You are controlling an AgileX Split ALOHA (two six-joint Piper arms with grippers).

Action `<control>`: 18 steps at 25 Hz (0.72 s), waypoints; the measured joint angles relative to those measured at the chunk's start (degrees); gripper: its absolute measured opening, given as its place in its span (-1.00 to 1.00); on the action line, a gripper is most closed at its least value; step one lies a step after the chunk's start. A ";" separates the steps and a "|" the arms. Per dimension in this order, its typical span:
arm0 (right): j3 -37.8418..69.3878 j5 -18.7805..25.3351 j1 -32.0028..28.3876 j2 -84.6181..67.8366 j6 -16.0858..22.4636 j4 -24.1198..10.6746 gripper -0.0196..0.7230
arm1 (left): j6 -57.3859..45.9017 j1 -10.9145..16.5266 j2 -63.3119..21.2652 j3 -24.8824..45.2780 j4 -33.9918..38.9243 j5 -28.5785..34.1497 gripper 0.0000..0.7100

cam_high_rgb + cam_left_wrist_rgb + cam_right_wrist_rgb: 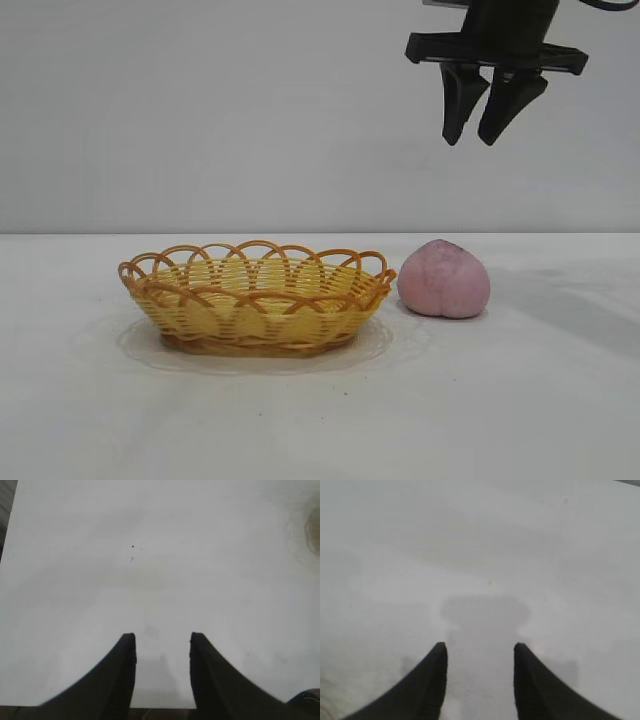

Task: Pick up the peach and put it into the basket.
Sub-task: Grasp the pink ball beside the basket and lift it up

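The dusty pink peach [444, 279] lies on the white table just right of the yellow-orange wicker basket [256, 296], close to its rim. My right gripper [470, 138] hangs open and empty high above the peach; in its wrist view [480, 647] only bare table shows between the fingers. My left gripper [162, 637] is open and empty over bare table; it is out of the exterior view. Neither wrist view shows the peach. A blurred brownish patch at the left wrist view's edge may be the basket's rim.
The white table [520, 400] spreads wide in front and to the right of the peach. A plain grey wall stands behind. The table's edge [150, 709] shows close under my left gripper.
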 joint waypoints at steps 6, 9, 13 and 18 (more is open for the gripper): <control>0.00 0.27 0.00 0.00 0.00 0.03 -0.11 | 0.36 0.00 -12.20 0.03 0.00 0.24 -0.43; 0.00 0.31 0.00 0.00 0.00 0.14 -0.11 | 0.36 0.00 -15.35 0.03 0.00 0.95 -0.43; 0.00 1.92 0.14 0.02 -0.28 0.14 -0.11 | 0.36 0.00 -15.59 0.03 -0.14 0.95 -0.43; 0.00 7.56 0.27 0.12 -3.67 2.89 -0.11 | 0.36 0.00 -15.59 0.03 -0.23 0.95 -0.43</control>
